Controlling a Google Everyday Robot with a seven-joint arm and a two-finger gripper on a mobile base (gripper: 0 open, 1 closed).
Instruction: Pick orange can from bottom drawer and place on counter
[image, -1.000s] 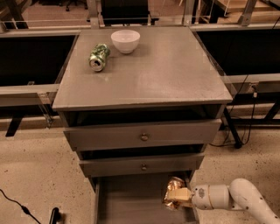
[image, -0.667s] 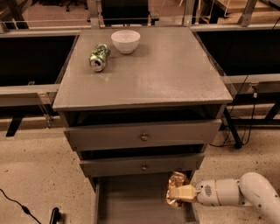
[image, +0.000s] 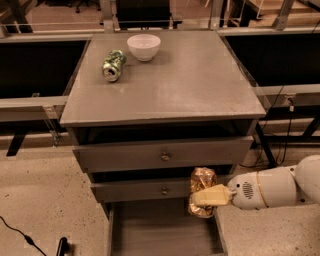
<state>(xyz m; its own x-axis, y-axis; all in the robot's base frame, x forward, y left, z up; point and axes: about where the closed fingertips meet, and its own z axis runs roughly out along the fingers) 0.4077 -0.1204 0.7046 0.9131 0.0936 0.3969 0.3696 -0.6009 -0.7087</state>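
I am holding the small, dented orange-copper metal drink can (image: 201, 180) in the jaws, which are clamping shut across its middle from the right, at the end of the white arm (image: 272, 187). The can is hanging roughly upright over the open shallow grey bottom drawer (image: 160, 232), in front of the middle drawer (image: 145, 190). I am judging it light, thin-walled and slick, easily crushed, so I am favouring a gentle mid-body grip. The broad flat grey bench (image: 175, 90) is lying well above.
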